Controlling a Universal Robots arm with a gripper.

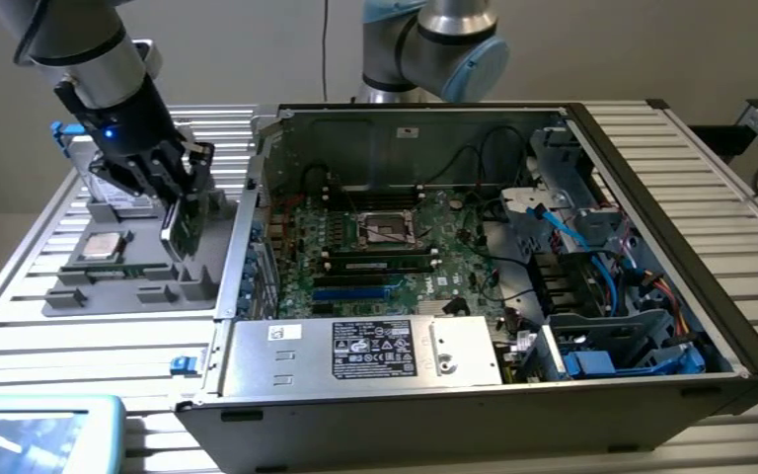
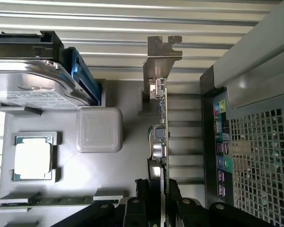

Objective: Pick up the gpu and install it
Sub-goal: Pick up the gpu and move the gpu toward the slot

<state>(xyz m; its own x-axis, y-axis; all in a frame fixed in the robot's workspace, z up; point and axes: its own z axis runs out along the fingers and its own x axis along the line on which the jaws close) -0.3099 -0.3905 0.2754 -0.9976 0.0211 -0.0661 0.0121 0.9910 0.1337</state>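
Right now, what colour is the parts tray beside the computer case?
Grey. The parts tray shows best in the wrist view.

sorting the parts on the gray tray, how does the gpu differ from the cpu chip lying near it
The gpu stands on edge; the cpu lies flat in its recess. The gripper grips the gpu; the cpu is untouched. The gpu is a green board with a metal bracket; the cpu is a small square with a silver lid. Both are at the gray tray, outside the computer case.
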